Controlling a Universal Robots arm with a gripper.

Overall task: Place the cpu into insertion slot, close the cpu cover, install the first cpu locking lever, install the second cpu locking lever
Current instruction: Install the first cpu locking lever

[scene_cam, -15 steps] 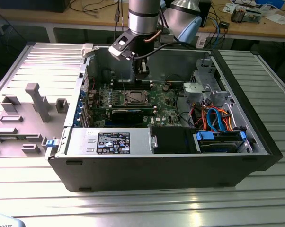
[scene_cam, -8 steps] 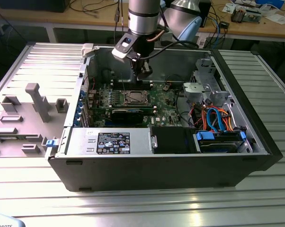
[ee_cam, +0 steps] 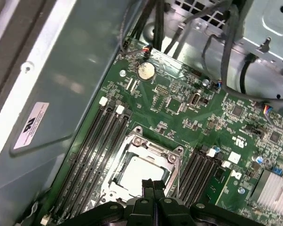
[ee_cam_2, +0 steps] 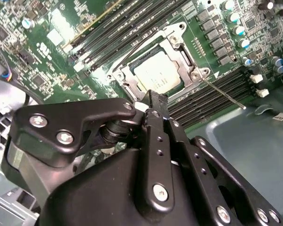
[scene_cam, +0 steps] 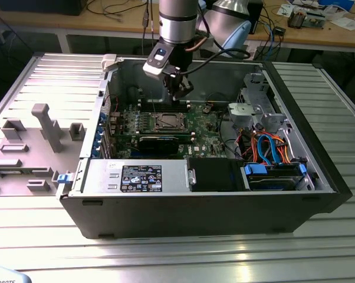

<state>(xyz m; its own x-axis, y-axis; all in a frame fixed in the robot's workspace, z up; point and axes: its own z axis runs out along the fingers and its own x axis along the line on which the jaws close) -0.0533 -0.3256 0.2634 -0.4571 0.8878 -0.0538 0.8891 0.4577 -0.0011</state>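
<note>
The cpu (ee_cam_2: 158,73) lies flat in the insertion slot (scene_cam: 168,122) on the green motherboard, its dull silver top showing. The cpu cover (ee_cam_2: 186,59) lies down around it as a silver frame, also seen in the first wrist view (ee_cam: 153,150) around the cpu (ee_cam: 140,172). One thin locking lever (ee_cam_2: 224,93) stands up from the socket corner, over the memory slots. A second thin rod (ee_cam_2: 127,55) runs along the opposite side of the frame. My gripper (scene_cam: 180,95) hangs a little above the socket, fingers shut with nothing between them, in both wrist views (ee_cam_2: 156,98) (ee_cam: 153,184).
Black memory slots (ee_cam: 92,155) flank the socket on both sides. A coin battery (ee_cam: 145,70) and a finned heat sink (ee_cam: 273,188) sit on the board. The case holds a drive cage (scene_cam: 257,109), orange and blue cables (scene_cam: 272,147) and a power supply (scene_cam: 136,175).
</note>
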